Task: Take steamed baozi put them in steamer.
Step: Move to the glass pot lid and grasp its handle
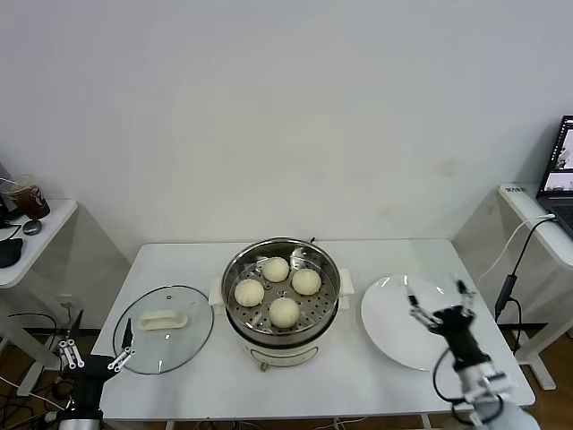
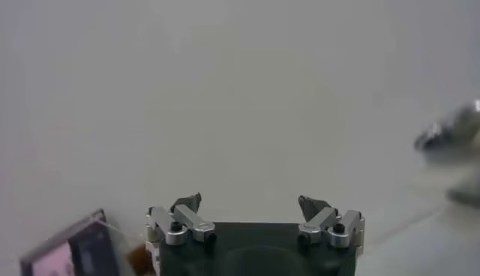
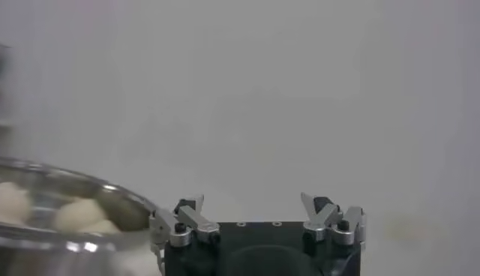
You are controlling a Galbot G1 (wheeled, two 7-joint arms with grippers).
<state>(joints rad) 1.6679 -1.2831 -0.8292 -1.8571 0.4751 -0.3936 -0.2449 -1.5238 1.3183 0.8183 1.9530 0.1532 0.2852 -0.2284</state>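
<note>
Right, my right tool (image 1: 436, 302) hangs over the white plate (image 1: 394, 336) w/ its prongs spread wide and nothing between them; the right wrist view shows the same, jaws apart and bare. Left tool (image 1: 94, 351) is held well up off the front-left corner of the tabletop (image 1: 179, 260), also spread and holding nothing.

Going outward: the plate under my right tool is bare. Just left of it sits the steamer (image 1: 282, 309), and all four buns (image 1: 285, 311) lie on its holed tray, apart from each other or nearly so. Glass lid (image 1: 163, 340) lies flat on the tabletop on the steamer's other side, near my left tool.

So I judge the job done or close to it; nothing is left on the plate to fetch.

What could go wrong from here, imo:
- Pulling the right arm back low could catch the plate rim w/ a spread prong and skid or flip the plate toward the tabletop edge.
- Swinging it leftward could clip the steamer handle and jolt the buns.
- Lowering the left arm carelessly could nudge the lid, since it lies close by.
- Another reach into the pot would squash a soft bun.
</note>
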